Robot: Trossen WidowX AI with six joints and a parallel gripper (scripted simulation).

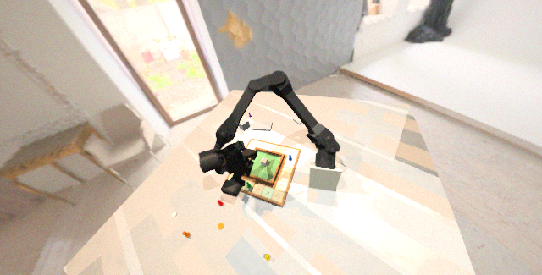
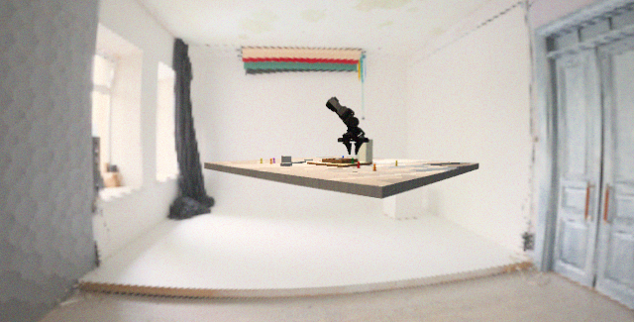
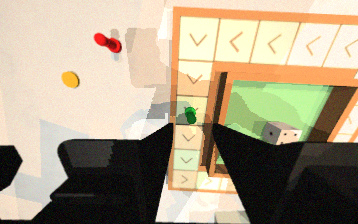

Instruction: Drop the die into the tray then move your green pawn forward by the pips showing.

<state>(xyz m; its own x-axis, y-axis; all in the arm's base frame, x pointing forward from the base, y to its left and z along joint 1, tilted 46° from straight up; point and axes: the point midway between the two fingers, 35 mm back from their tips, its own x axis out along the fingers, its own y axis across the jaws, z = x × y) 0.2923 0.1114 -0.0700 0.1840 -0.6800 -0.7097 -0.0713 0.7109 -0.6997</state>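
Beside the tray point(image 1: 277, 174) point(image 3: 290, 75), apparently above the green pawn point(image 1: 249, 185) point(image 3: 190, 115), the hand point(image 1: 250, 169) point(image 2: 353, 154) point(image 3: 192, 127) hangs partly open, holding nothing; inside lies the die point(image 1: 264, 161) point(image 3: 281, 133).
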